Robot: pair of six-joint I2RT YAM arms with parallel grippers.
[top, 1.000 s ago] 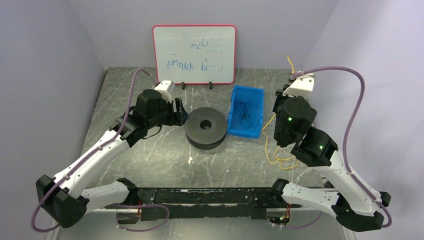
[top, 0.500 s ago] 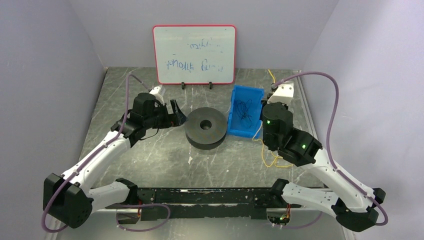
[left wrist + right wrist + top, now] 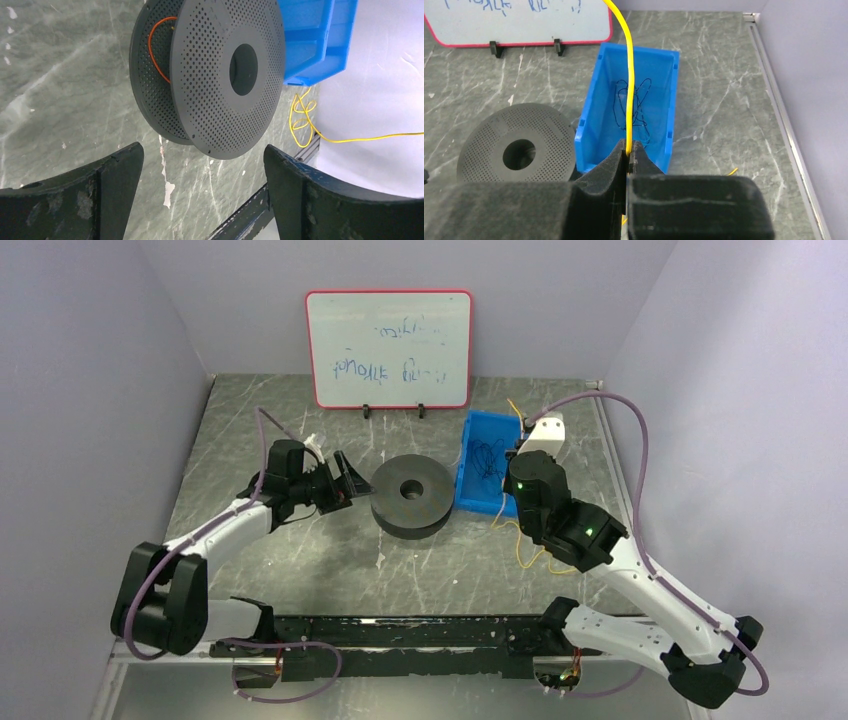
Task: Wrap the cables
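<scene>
A thin yellow cable [image 3: 626, 75] runs up from between my right gripper's [image 3: 630, 149] shut jaws, above the blue bin [image 3: 659, 65]. In the top view the right gripper [image 3: 520, 443] hangs at the bin's right edge, and the cable's slack lies in loops [image 3: 541, 556] on the table below it. A dark grey perforated spool [image 3: 410, 496] lies mid-table, with an orange strand [image 3: 152, 50] between its flanges. My left gripper [image 3: 343, 484] is open and empty just left of the spool, facing it [image 3: 202, 152]. The yellow loops also show in the left wrist view [image 3: 300, 116].
The blue bin [image 3: 512, 427] holds a tangle of thin black wire [image 3: 488, 457]. A whiteboard [image 3: 390, 348] stands at the back. Purple walls close in on both sides, and a black rail [image 3: 400, 632] runs along the near edge.
My right arm has swung left and lower, carrying the yellow cable to the bin's right edge. My left arm has dropped lower, its open gripper staying by the spool.
</scene>
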